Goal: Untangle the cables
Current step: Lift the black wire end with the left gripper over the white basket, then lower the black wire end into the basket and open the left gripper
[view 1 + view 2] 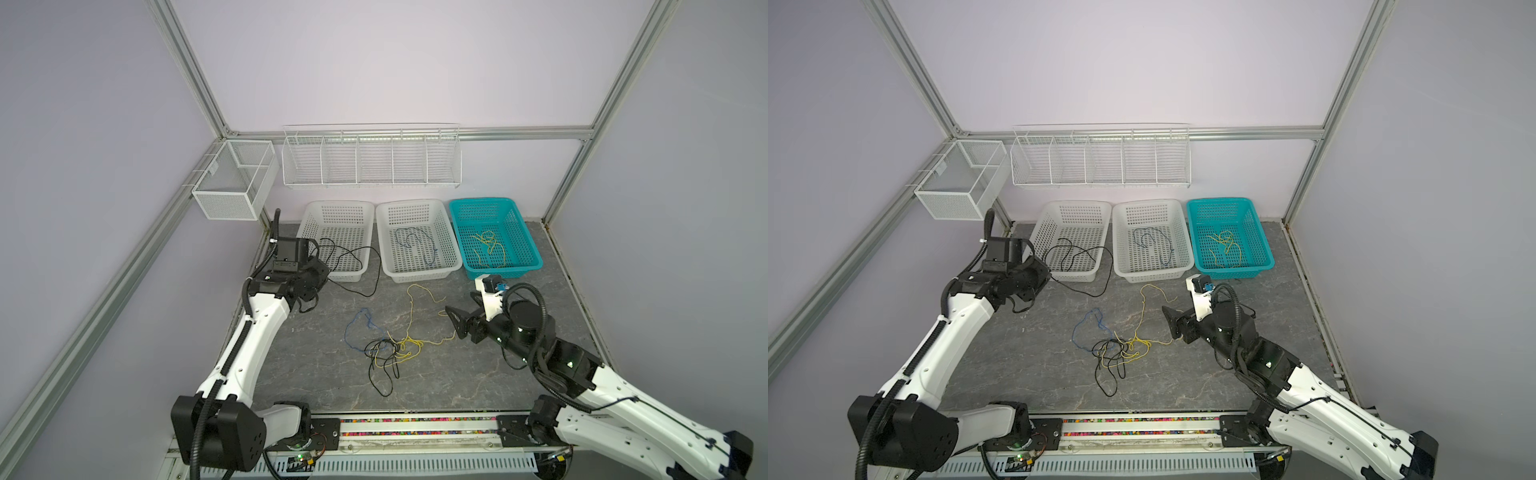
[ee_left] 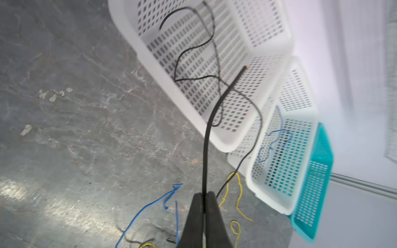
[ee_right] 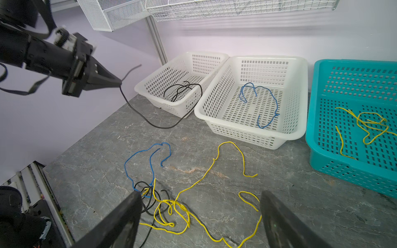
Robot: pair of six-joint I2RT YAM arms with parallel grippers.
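Right wrist view: left gripper [image 3: 118,83] pinched shut on a thin black cable [image 3: 150,122], which sags to the table [image 3: 86,171] and loops over the rim into the nearest white basket [image 3: 154,97]. Other cables [image 3: 163,204], string-thin black, blue and yellow strands, lie knotted mid-table near the wide-open, empty right gripper [image 3: 199,199].
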